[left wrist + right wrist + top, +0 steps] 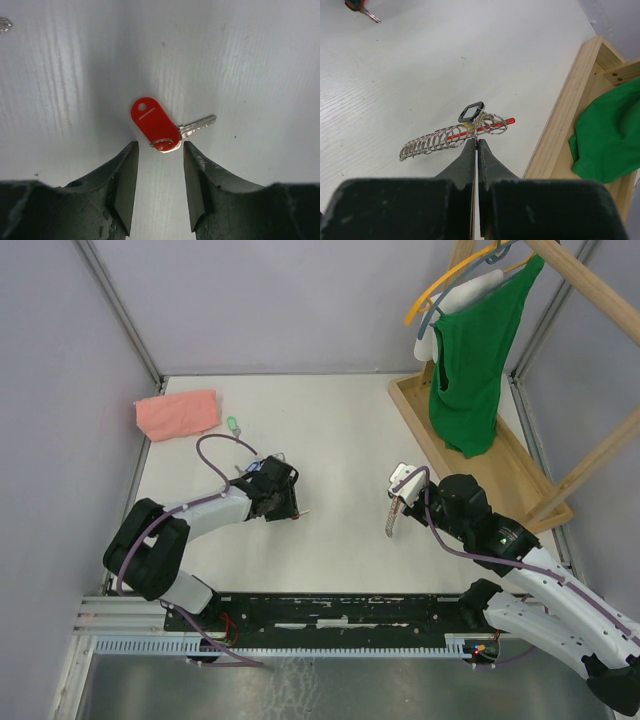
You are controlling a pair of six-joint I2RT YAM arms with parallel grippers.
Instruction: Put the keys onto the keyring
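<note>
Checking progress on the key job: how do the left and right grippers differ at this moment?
The left gripper has its fingers apart and holds nothing. The right gripper has its fingers pressed shut on the keyring, near its black tag. The left gripper points down at the red-tagged key lying flat on the table. The right gripper has no key near its fingers. Both have dark fingers.

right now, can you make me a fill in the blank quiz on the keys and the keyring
The key lying just ahead of the left tool has a ____ tag.
The keyring is clamped in the shut tool of the ____ arm.
The left tool's jaws stand ____, holding nothing.
The folded cloth at far left is ____.
Missing words: red; right; open; pink
</note>
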